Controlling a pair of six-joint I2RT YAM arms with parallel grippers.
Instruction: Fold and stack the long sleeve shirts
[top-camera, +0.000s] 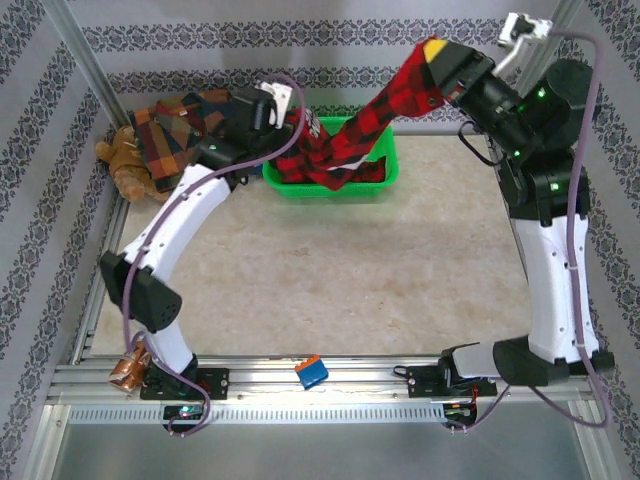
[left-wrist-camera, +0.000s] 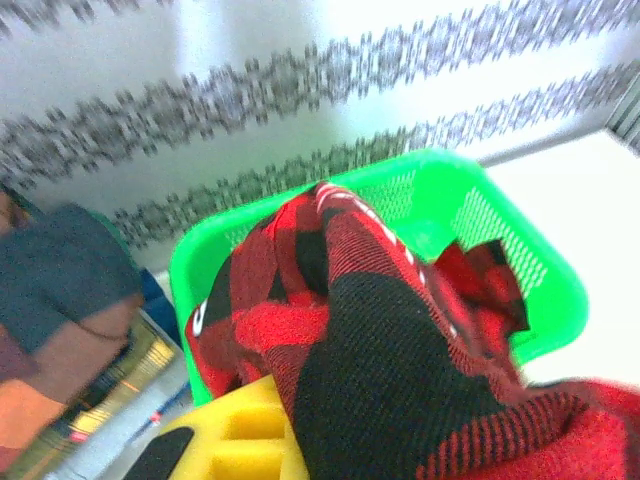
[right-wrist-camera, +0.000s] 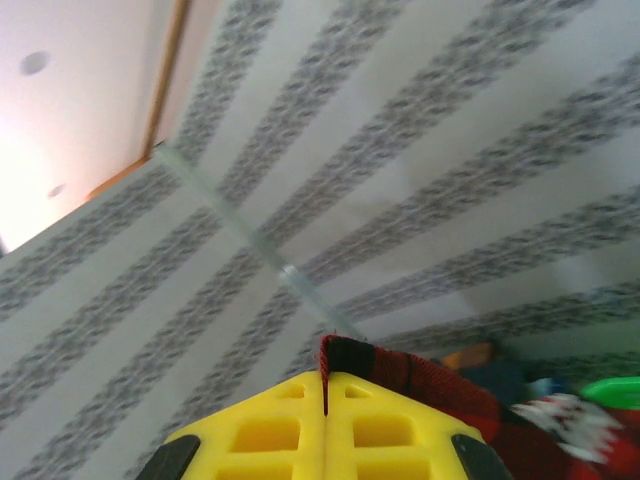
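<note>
A red-and-black check long sleeve shirt (top-camera: 345, 150) stretches from the green basket (top-camera: 330, 190) up and to the right. My right gripper (top-camera: 432, 52) holds its high end in the air; in the right wrist view the yellow fingers (right-wrist-camera: 260, 430) are shut with a fold of the red cloth (right-wrist-camera: 400, 370) pinched between them. My left gripper (top-camera: 285, 112) is at the basket's left end, shut on the same shirt (left-wrist-camera: 400, 370), whose cloth lies against its yellow finger (left-wrist-camera: 235, 435) and hides the other one. Folded patchwork plaid shirts (top-camera: 185, 125) lie at the back left (left-wrist-camera: 60, 300).
A brown teddy bear (top-camera: 125, 160) lies next to the folded shirts at the table's left edge. The green basket's rim (left-wrist-camera: 450, 175) stands against the patterned back wall. A small blue-and-orange object (top-camera: 311, 371) sits on the front rail. The beige tabletop (top-camera: 330, 280) spreads between the arms.
</note>
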